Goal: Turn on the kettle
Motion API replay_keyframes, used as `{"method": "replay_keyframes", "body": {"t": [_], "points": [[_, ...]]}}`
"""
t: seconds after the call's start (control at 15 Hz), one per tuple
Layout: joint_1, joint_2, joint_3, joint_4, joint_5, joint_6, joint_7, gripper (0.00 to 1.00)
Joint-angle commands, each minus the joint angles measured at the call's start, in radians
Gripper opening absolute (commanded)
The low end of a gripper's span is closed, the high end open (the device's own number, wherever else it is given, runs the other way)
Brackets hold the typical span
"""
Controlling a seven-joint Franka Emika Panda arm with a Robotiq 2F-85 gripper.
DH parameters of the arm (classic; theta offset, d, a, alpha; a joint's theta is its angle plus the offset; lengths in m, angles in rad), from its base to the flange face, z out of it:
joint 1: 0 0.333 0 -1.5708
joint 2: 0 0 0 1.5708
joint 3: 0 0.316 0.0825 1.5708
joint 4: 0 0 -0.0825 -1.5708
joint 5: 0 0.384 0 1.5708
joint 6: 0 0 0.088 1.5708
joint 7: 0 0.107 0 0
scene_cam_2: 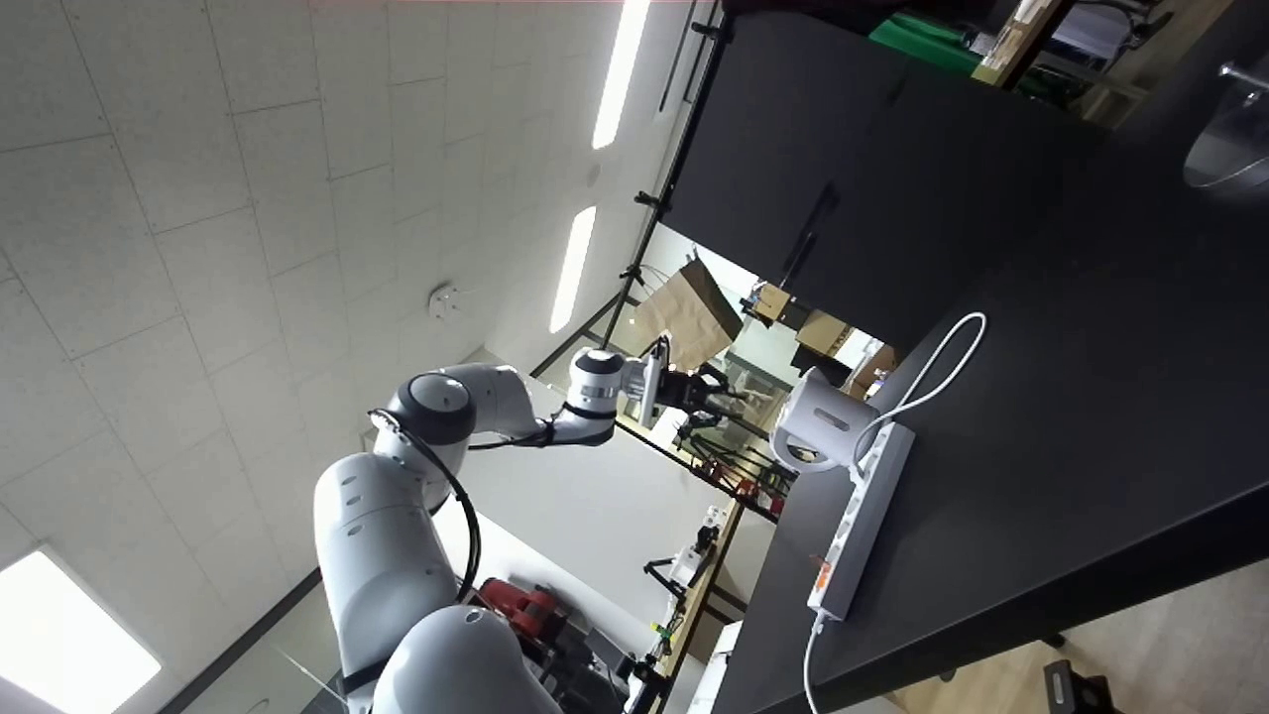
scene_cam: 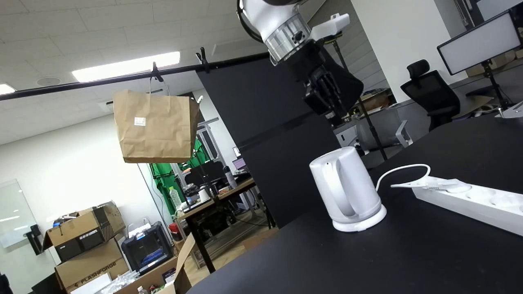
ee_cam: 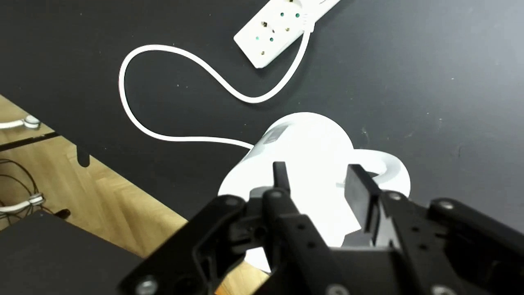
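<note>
- Black, jointed and two-fingered, my pincer [ee_cam: 319,178] hangs in mid-air, its fingers [ee_cam: 360,192] parted and nothing pinched between them.
- Beneath it, separated by a gap, a slightly tapered white plastic electric jug kettle [scene_cam: 347,190] stands upright on a round white base [scene_cam: 363,224], on a matte black tabletop [scene_cam: 286,261].
- Its looped white handle [ee_cam: 398,172] juts rightward in the wrist view, beyond the finger on that side.
- A thin white cord [ee_cam: 254,99] curves from the kettle to a long, flat white power strip [scene_cam: 486,206], where it is plugged in.
- I judge the step in hand to be lining up on the switch. I cannot make that switch out; around the handle seems the likeliest place to look.
- Done well, I think, this calls for bringing my fingers together as one blunt tip, then descending slowly and pressing squarely and lightly on the switch alone.
- A sideways shove could slide or tip the kettle; the cord is best avoided too.
</note>
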Motion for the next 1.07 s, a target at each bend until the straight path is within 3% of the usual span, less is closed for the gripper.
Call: {"method": "replay_keyframes", "body": {"t": [0.0,0.2,1.0], "points": [[0.050,0.099,-0.023,0.145,-0.066,-0.052,-0.050,0.11],[0.068,0.147,-0.026,0.190,-0.090,-0.028,-0.086,0.00],[0.094,0.271,-0.011,0.321,-0.028,-0.036,-0.150,0.00]]}}
